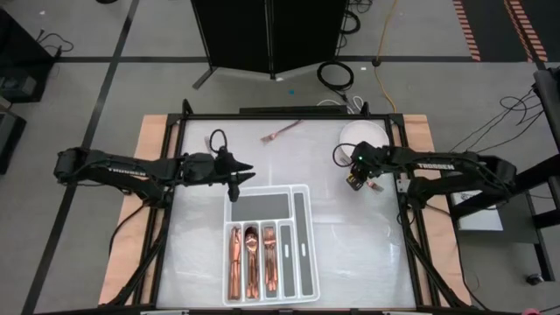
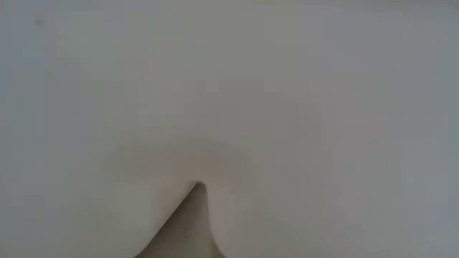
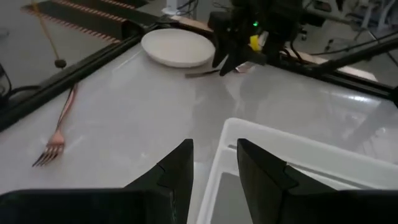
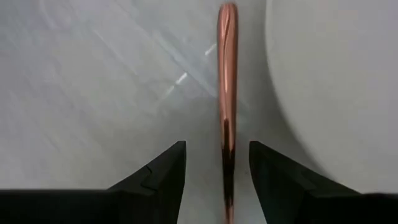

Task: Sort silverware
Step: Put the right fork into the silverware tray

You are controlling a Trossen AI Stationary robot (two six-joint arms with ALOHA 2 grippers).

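Two grippers flank the white divided tray [image 1: 267, 245]. Left gripper [image 1: 238, 182] hangs narrowly parted at the tray's far rim, empty. A fork [image 1: 281, 132] lies beyond. Right gripper [image 4: 216, 163], beside the plate [image 1: 363, 136], straddles a copper handle [image 4: 226, 93] lengthwise, jaws apart, untouching; it is nearer.
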